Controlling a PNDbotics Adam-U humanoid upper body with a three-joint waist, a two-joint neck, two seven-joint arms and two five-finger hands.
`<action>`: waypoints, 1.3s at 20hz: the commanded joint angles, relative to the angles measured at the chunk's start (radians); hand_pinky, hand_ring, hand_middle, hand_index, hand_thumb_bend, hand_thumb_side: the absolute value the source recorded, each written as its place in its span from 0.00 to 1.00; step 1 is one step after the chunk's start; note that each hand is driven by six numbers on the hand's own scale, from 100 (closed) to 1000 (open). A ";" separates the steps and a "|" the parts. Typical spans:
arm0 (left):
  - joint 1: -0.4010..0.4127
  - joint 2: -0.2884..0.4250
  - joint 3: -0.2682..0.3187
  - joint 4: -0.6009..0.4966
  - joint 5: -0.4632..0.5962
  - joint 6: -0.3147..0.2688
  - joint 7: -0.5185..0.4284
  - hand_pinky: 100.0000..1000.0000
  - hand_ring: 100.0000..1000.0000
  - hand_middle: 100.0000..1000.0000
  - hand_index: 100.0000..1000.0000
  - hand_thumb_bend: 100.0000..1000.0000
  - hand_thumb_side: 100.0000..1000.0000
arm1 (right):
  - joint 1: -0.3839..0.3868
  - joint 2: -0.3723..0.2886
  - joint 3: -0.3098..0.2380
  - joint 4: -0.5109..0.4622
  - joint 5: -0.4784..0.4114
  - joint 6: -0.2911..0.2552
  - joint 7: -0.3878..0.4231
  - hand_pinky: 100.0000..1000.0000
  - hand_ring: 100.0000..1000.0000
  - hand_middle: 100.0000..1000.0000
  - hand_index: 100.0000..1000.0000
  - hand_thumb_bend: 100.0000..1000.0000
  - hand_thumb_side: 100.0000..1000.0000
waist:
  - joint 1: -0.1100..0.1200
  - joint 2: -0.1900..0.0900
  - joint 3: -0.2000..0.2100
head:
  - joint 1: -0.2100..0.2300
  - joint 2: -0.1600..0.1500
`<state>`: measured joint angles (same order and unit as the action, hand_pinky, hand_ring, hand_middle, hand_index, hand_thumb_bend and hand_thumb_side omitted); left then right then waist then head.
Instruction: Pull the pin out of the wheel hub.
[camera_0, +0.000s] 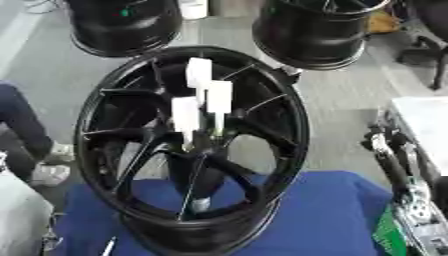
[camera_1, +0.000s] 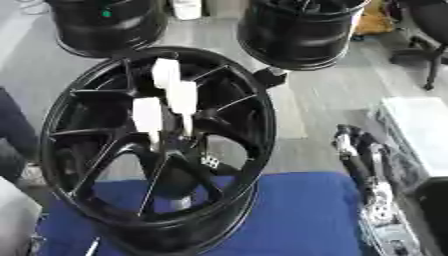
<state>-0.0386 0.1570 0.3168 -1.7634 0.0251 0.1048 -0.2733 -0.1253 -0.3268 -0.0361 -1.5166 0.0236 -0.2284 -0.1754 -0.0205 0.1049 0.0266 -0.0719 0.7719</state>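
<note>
Right hand (camera_1: 357, 150), at the right edge beside the blue-covered table (camera_1: 297, 210); whether its fingers are spread or curled cannot be told, and it holds nothing visible. Left hand not in view. Wheel hub (camera_0: 206, 142) stands upright on the blue cover, bearing three white-handled pins (camera_0: 186, 115) clustered at its centre, none yet drawn. Risk: a pull off the pin's axis could tip the standing wheel (camera_0: 105, 100) or bind the pin. A white bucket shown; two other rims (camera_0: 311, 30) stand behind
</note>
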 joint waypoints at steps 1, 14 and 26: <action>-0.002 0.015 -0.005 -0.019 -0.001 -0.001 -0.005 0.65 0.52 0.54 0.66 0.49 0.47 | -0.053 -0.138 0.001 -0.080 -0.027 -0.003 0.048 0.67 0.57 0.53 0.70 0.00 0.48 | -0.002 -0.015 0.002 | -0.008 -0.002; -0.002 0.028 -0.019 -0.016 -0.005 -0.001 -0.020 0.65 0.52 0.54 0.66 0.49 0.47 | -0.419 -0.548 0.231 -0.262 -0.202 0.011 0.387 0.72 0.65 0.60 0.77 0.00 0.23 | -0.020 -0.019 0.030 | -0.048 -0.002; -0.006 0.030 -0.024 -0.016 -0.008 -0.001 -0.027 0.65 0.52 0.54 0.66 0.49 0.47 | -0.725 -0.384 0.437 0.028 -0.047 -0.002 0.877 0.79 0.77 0.73 0.88 0.00 0.46 | -0.025 -0.012 0.044 | -0.062 -0.002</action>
<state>-0.0354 0.1672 0.2929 -1.7633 0.0174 0.1056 -0.2978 -0.8276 -0.7143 0.4016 -1.5158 -0.0492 -0.2239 0.6570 -0.0496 0.1008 0.0694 -0.1298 0.7719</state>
